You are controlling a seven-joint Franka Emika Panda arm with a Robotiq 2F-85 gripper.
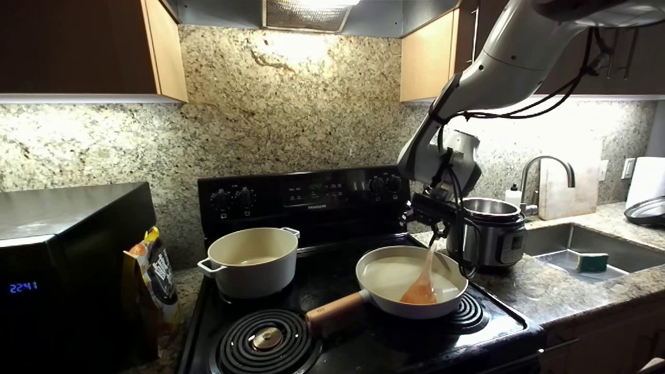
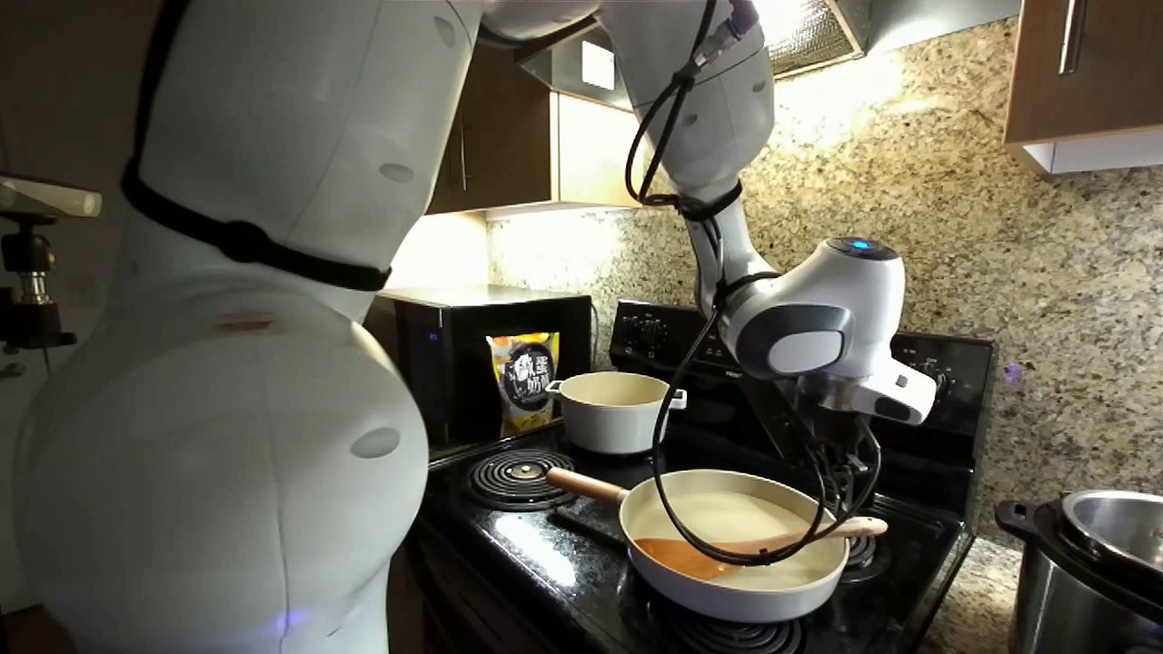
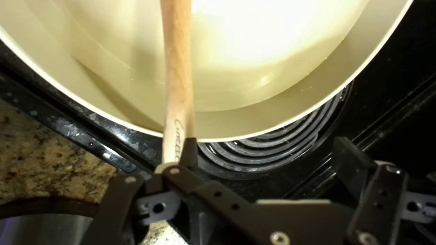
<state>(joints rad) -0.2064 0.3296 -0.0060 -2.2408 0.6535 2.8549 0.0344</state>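
A cream frying pan (image 1: 415, 310) with a wooden handle sits on the right side of the stove, with what looks like clear liquid inside. In it rests a wooden spatula (image 2: 681, 556), its blade in the pan and its handle leaning over the rim. My gripper (image 3: 269, 154) is spread wide above the pan's edge, nothing between its fingers. In the wrist view the spatula handle (image 3: 178, 81) passes just outside the left finger (image 3: 189, 151); I cannot tell whether they touch. Cables partly hide the gripper in both exterior views.
A white two-handled pot (image 1: 257, 280) stands on the rear left burner. Front left is a bare coil burner (image 1: 265, 340). A steel electric cooker (image 1: 486, 244) stands beside the stove, near a sink with a sponge (image 1: 592, 262). A snack bag (image 2: 527, 381) leans by the microwave (image 2: 445, 363).
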